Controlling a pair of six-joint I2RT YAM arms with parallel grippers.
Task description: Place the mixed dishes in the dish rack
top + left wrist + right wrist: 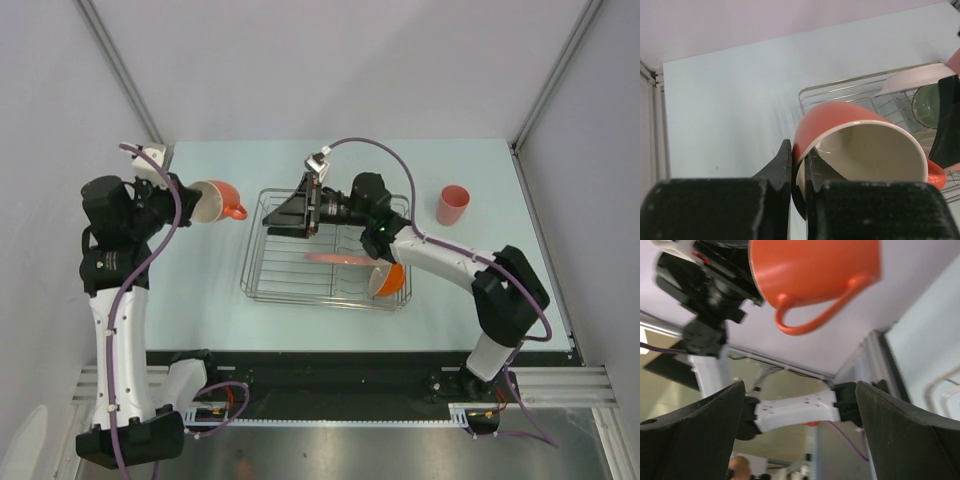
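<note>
An orange handled mug with a white inside hangs tilted above the table, just left of the dish rack. My left gripper is shut on its rim, one finger inside and one outside. In the left wrist view the mug fills the centre. My right gripper hovers over the rack's left end, open and empty, facing the mug. A salmon-pink plate and an orange bowl sit in the rack. A grey-green bowl shows in it too.
A salmon-pink handleless cup stands on the table right of the rack. A pale plate leans at the rack's far side. Grey walls close in the table behind and on both sides.
</note>
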